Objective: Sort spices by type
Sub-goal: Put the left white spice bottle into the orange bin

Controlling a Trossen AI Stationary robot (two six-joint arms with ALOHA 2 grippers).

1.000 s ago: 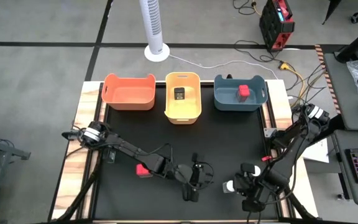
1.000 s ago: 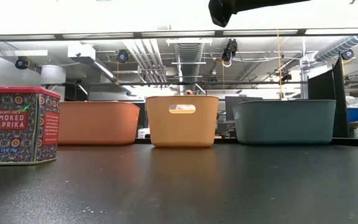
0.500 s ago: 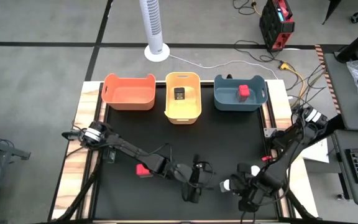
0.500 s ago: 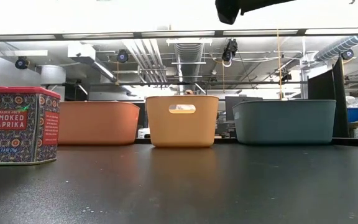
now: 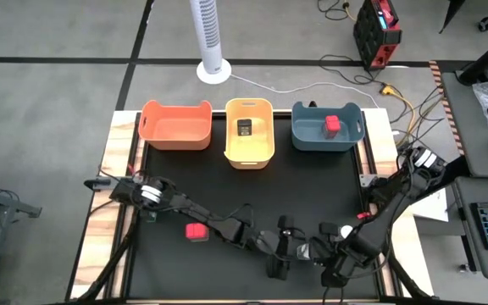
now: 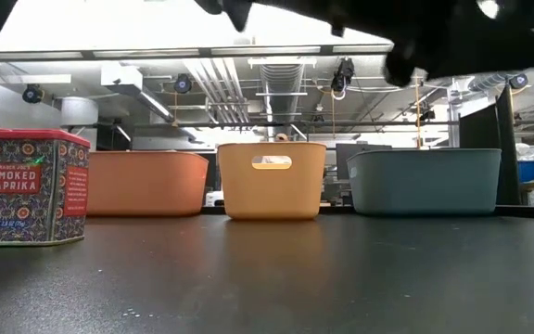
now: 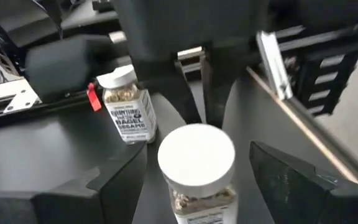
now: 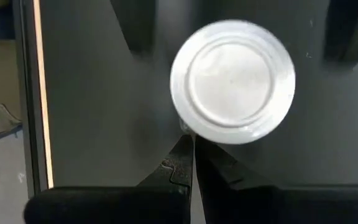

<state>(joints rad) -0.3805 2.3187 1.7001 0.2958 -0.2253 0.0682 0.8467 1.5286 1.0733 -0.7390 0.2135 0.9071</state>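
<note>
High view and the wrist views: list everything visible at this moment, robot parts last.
bins: three, orange, yellow, blue-grey, along the table's far edge
black spice box: one, in the yellow bin
red spice boxes: two, one in the blue-grey bin, one on the black mat
white-capped jars: two, clear, near front right
tower fan: one, white, on the floor beyond the table
left gripper: open, fingers either side of a jar
right gripper: shut, above a jar cap

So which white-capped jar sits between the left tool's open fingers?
The nearer jar, flanked by the left tool; the other jar stands behind, beside a red tag.
</note>
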